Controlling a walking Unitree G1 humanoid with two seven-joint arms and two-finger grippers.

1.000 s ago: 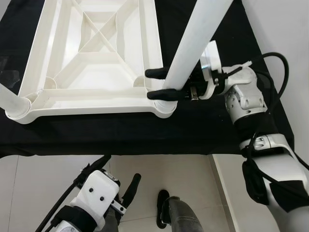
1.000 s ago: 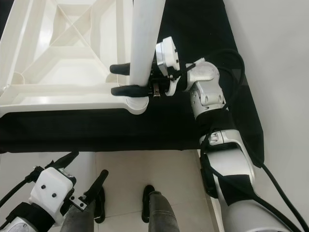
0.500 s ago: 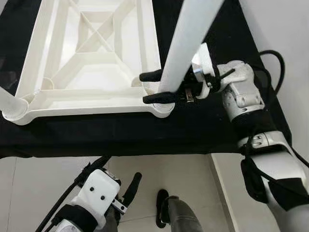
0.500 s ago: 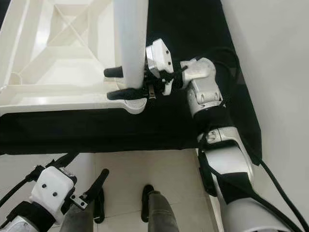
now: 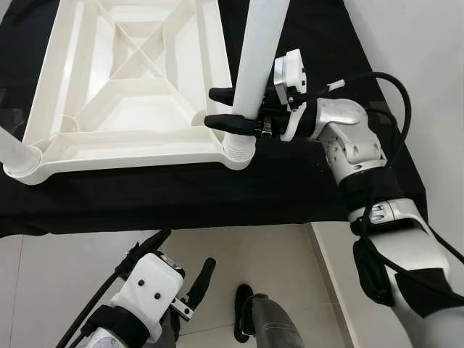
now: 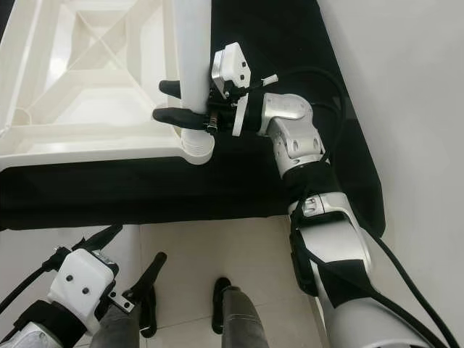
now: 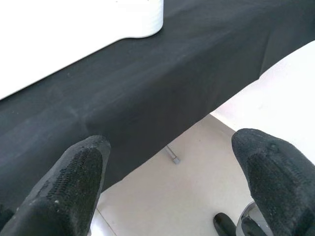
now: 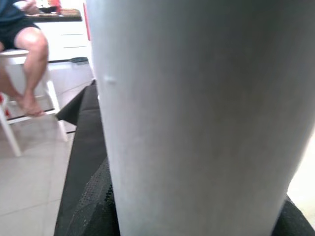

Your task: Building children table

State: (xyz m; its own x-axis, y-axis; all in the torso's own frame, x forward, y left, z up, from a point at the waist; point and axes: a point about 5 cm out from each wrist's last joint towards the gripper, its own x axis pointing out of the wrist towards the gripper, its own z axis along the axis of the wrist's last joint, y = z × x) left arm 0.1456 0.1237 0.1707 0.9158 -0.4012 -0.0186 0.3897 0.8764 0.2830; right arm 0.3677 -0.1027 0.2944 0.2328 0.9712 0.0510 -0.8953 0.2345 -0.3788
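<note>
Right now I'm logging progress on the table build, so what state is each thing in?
White plastic tabletop: upside down on the black cloth.
White cylindrical table leg: upright over the near right corner socket, gripped.
Second white leg: at the near left corner.
Right gripper: shut on the leg.
Left gripper: open, idle low.

The tabletop (image 5: 130, 80) lies upside down on a cloth (image 5: 181, 196) that covers a surface. A leg (image 5: 254, 65) stands in its near right corner socket, the right gripper (image 5: 221, 109) around it. Another leg (image 5: 18, 156) sits at the near left corner. The left gripper (image 5: 177, 272) hangs low over the floor (image 5: 239, 261), before the cloth's edge.
</note>
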